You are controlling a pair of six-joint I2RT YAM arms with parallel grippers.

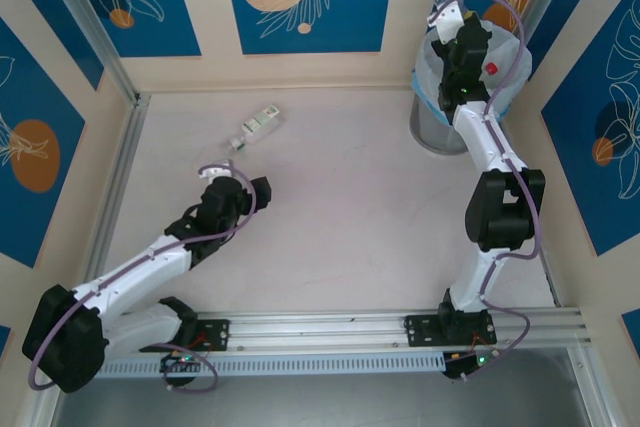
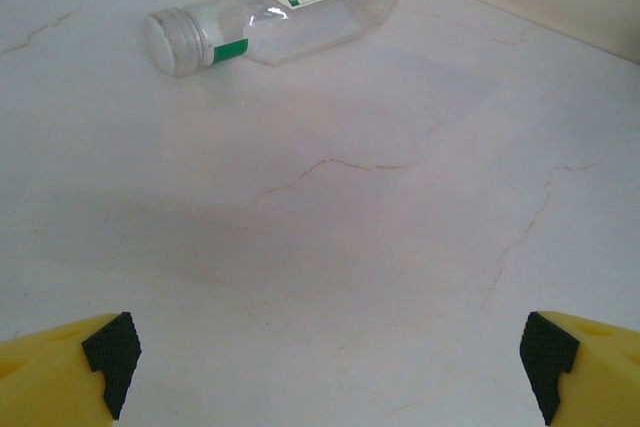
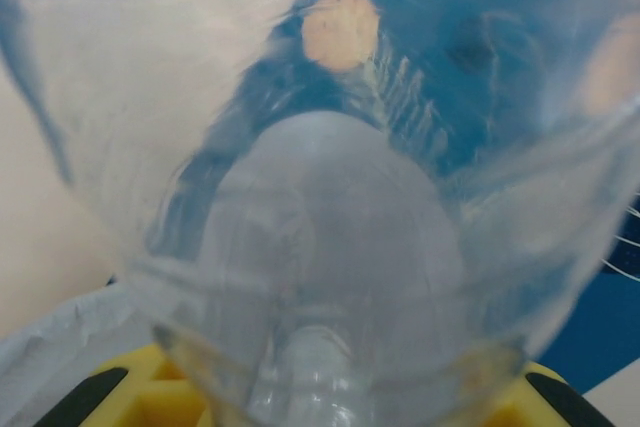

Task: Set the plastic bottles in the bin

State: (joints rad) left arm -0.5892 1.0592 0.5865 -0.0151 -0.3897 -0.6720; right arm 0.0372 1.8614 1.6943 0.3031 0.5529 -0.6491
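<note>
Across the pale veined table (image 1: 350, 207), largest first: at the far right corner, the bin (image 1: 432, 129), grey-walled, lined with a translucent bag (image 1: 510, 52), a red cap (image 1: 491, 65) inside. Above its far rim, the right gripper (image 1: 449, 22), pinched on a clear plastic bottle (image 3: 330, 247). At centre-left, the left gripper (image 2: 328, 372), jaws spread wide, black pads (image 2: 112, 347) low over bare tabletop. Just beyond it, well apart from the bin, lying on its side, a green-and-white-labelled bottle (image 2: 275, 7), white cap end nearer the gripper
</note>
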